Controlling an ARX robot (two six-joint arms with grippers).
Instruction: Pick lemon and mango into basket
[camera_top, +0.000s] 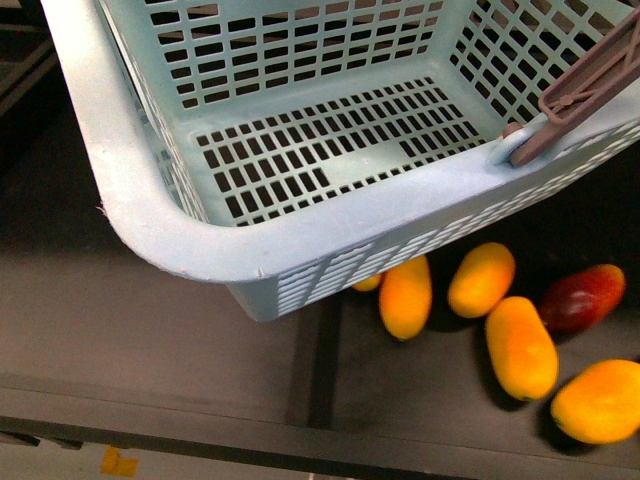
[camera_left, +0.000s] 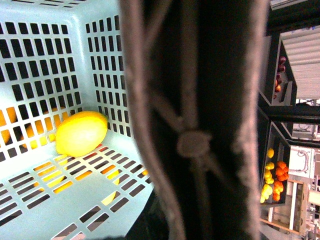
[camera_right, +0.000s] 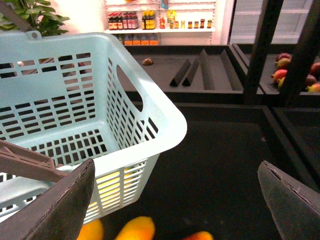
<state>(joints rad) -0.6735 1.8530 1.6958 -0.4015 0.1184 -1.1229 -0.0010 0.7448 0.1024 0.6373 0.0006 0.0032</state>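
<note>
The aqua basket (camera_top: 150, 200) hangs tilted above the dark shelf, and its floor looks bare in the front view. My left gripper is shut on the basket's mauve handle (camera_left: 192, 120), which fills the left wrist view and hides the fingers. The lemon (camera_left: 81, 133) lies inside the basket against a slotted wall. The dark red mango (camera_top: 582, 298) lies on the shelf at the right, outside the basket. My right gripper (camera_right: 175, 200) is open and empty above the shelf, beside the basket's corner (camera_right: 165, 125).
Several yellow-orange mangoes (camera_top: 520, 347) lie on the dark shelf (camera_top: 150, 330) below and right of the basket. Black dividers (camera_right: 192, 70) stand on a farther shelf. More fruit sits in bins at the side (camera_left: 275, 175).
</note>
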